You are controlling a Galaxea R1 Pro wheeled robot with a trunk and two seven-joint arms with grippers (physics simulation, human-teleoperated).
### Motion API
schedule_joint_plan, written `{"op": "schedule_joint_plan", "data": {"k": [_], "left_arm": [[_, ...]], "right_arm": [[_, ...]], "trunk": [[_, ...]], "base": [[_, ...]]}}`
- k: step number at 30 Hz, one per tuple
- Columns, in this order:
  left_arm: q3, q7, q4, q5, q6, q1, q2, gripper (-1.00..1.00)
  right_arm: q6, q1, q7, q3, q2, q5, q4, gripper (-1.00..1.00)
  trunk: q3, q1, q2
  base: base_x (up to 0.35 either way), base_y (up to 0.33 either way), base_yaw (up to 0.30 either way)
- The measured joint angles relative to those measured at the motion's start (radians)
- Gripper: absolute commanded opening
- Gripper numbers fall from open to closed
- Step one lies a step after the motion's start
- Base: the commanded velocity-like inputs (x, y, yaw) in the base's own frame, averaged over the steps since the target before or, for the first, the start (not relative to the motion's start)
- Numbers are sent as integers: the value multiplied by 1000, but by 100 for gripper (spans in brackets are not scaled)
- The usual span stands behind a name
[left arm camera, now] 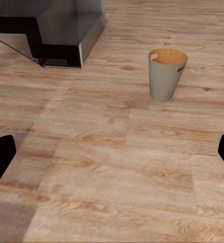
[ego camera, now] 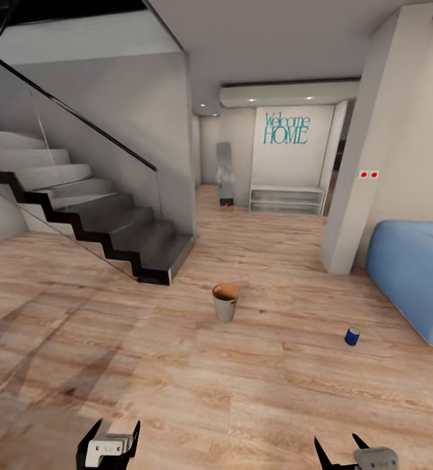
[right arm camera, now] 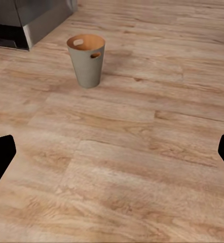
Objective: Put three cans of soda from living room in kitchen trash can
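The tash can point(ego camera: 226, 302) stands upright on the wood floor ahead of me, grey outside and brown-orange inside; it appears too in the left wrist view point(left arm camera: 167, 74) and the right wrist view point(right arm camera: 87, 59). One can of soda point(ego camera: 352, 336), blue-sided with a grey top, stands on the floor to the bin's right, near the sofa. My left gripper point(ego camera: 112, 436) and right gripper point(ego camera: 340, 450) hang low at the front, both open and empty. Dark fingertips point(left arm camera: 0, 157) point(right arm camera: 0, 157) sit wide apart at the wrist views' edges.
A blue sofa point(ego camera: 415, 274) fills the right side. A dark staircase point(ego camera: 98, 222) with a glass rail runs along the left, its lowest step close to the bin. A white pillar point(ego camera: 360, 183) stands right of the hallway, and a low shelf point(ego camera: 287, 199) sits under the "Welcome HOME" wall.
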Motion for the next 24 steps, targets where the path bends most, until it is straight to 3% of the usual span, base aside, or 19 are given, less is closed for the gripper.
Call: {"op": "schedule_joint_plan", "data": {"k": [24], "left_arm": [[0,0,0,0,0,0,0,100]], "right_arm": [[0,0,0,1,0,2,0,100]], "trunk": [[0,0,0]], "base": [[323,0,13]]}}
